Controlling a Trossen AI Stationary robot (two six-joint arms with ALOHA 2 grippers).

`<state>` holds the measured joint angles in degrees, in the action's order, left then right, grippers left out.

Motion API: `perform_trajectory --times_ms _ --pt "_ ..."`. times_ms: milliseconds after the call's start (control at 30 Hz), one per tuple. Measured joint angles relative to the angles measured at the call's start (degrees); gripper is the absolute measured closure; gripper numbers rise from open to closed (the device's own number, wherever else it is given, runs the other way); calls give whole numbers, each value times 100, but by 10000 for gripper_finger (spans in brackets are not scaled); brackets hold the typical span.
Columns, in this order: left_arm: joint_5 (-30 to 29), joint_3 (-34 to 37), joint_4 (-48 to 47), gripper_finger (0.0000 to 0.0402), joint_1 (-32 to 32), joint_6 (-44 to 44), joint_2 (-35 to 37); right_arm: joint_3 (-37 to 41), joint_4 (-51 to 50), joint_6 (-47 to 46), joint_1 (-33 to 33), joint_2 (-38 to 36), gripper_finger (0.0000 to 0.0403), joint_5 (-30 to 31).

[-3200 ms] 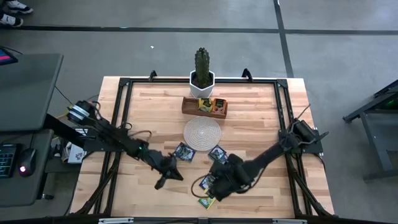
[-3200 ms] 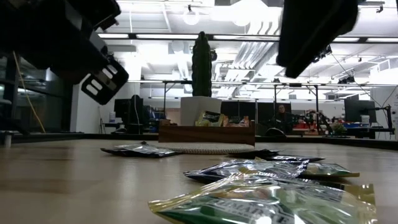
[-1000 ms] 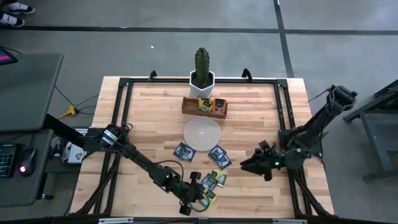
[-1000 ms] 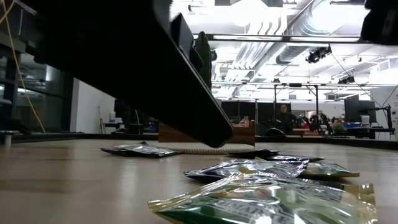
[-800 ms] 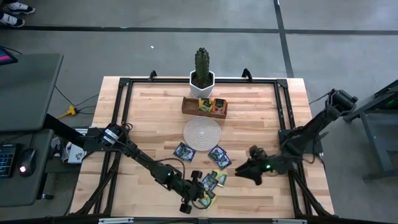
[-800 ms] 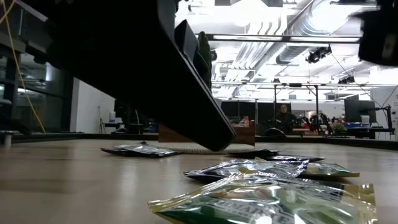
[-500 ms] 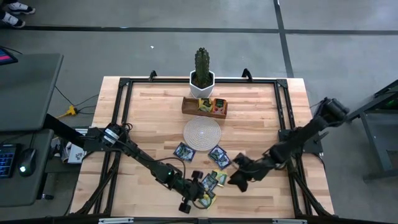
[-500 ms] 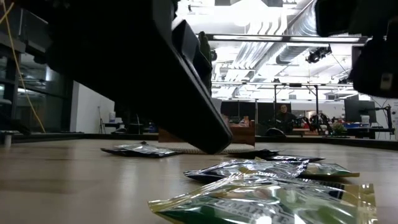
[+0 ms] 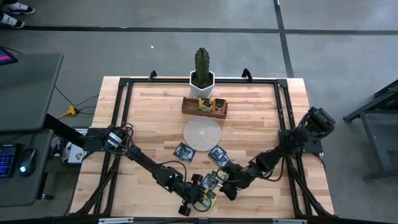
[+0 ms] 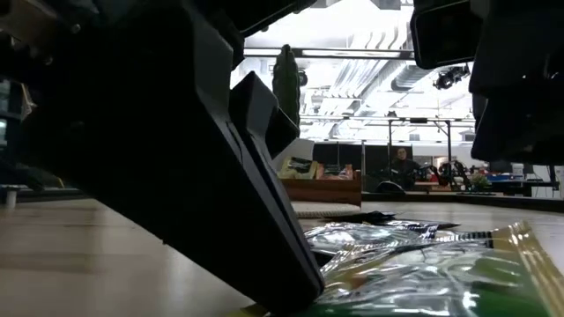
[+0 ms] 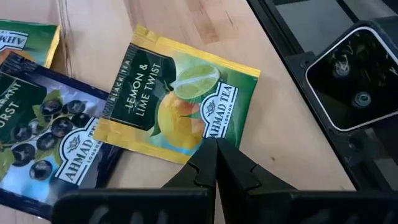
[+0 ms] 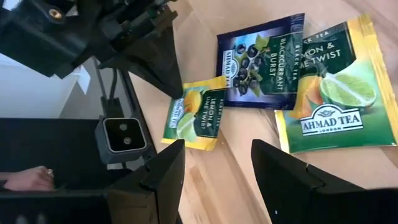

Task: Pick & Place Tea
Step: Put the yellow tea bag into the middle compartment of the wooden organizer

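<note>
**Right arm swings in over the sachet cluster while the left pinches a lemon-lime bag**

Swinging in from the bench's right edge over the past second, the right end effector point(image 9: 229, 190) now hangs just beside the cluster of tea sachets point(image 9: 211, 182) near the front edge, its fingers point(image 12: 163, 180) partly open with nothing between them. From its wrist view it looks down on a blackcurrant sachet point(image 12: 261, 62) overlapping two lemon-lime ones. The left end effector point(image 9: 198, 200) has come down low at the front of the cluster; its fingers are pressed together at the edge of a lemon-lime sachet point(image 11: 180, 106), which lies flat on the bench point(image 9: 149, 112) beside another blackcurrant one. Whether the foil is truly caught between the tips cannot be told.

Two more sachets point(image 9: 184, 151) lie just below the round woven mat point(image 9: 202, 132), and a few already sit in the wooden tray point(image 9: 204, 106) in front of the cactus pot point(image 9: 201, 81). Judging by this, both arms are now crowding the same pile, so collision is the risk.
</note>
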<state>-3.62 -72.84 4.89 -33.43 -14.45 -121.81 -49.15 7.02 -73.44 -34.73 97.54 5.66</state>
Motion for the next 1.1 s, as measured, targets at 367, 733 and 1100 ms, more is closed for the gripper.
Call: perform_trajectory --times_ms 367,733,1100 --pt "-47 -18 14 401 2 -393 -384 24 174 -637 -16 124 222 -320" --pt "-229 0 82 401 0 -403 -390 3 842 -1162 -21 654 222 -311" --pt "-279 4 134 401 0 -403 -397 -9 1602 -1367 -23 1120 222 -316"
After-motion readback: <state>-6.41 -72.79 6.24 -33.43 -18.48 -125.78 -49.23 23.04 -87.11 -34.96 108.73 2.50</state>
